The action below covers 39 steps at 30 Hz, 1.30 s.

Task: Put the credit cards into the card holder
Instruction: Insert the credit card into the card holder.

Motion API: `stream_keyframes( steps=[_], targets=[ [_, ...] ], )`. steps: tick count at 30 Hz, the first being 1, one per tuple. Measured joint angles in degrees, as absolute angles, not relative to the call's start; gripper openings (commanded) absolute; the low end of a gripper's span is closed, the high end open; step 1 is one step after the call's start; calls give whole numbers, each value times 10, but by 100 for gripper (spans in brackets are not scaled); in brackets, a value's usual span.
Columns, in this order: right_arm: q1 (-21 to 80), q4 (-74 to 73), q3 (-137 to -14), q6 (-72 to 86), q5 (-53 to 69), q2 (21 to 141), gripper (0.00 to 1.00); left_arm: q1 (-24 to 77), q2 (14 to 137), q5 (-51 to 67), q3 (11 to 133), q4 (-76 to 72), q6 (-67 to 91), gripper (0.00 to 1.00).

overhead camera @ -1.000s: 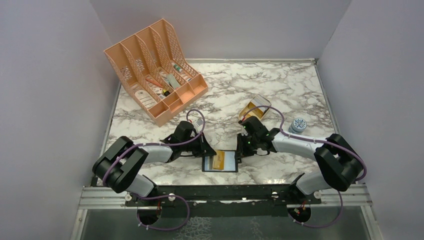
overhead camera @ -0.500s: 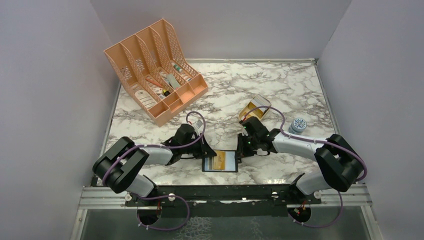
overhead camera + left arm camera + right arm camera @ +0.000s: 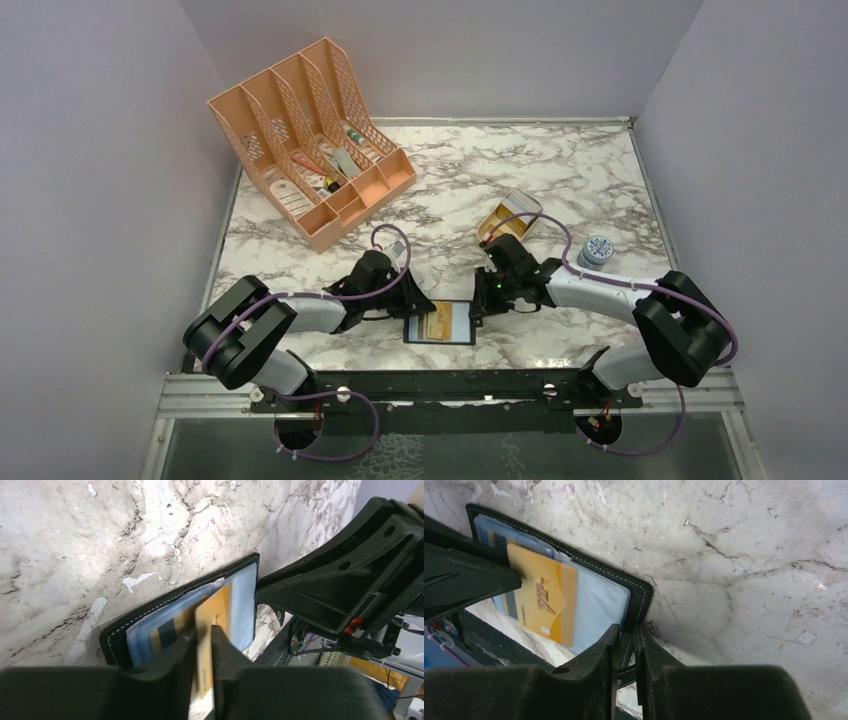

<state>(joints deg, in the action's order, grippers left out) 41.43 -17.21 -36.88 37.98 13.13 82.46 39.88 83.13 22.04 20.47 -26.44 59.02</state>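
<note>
Right wrist: open card holder [image 3: 600,607] (tan card [image 3: 541,600])

Left pincer [image 3: 412,308] and right pincer [image 3: 476,308] hem the card holder [image 3: 441,324]; open box [image 3: 440,190] farther off, between organiser [image 3: 310,140] and tin [image 3: 508,218]

The card holder [image 3: 440,322] lies open on the table [image 3: 560,170], a card [image 3: 437,324] in it. The left gripper [image 3: 411,307] is at its left edge, the right gripper [image 3: 476,306] at its right edge. A tin [image 3: 508,217] stands behind it to the right, a desk organiser [image 3: 310,140] far behind it to the left.
</note>
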Motion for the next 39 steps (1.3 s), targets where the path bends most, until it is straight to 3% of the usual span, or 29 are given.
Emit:
stream_keyframes(
  steps=[4, 11, 20, 39],
  targets=[
    [420, -190, -369, 383, 129, 802, 27, 399, 819, 218, 204, -261, 598, 42],
    [439, -201, -369, 393, 129, 762, 30, 399, 792, 214, 208, -227, 593, 49],
    [457, -202, -369, 406, 125, 769, 26, 406, 750, 195, 221, -143, 582, 51],
    [461, -189, -353, 414, 116, 792, 21, 458, 789, 194, 229, -177, 609, 51]
  ],
)
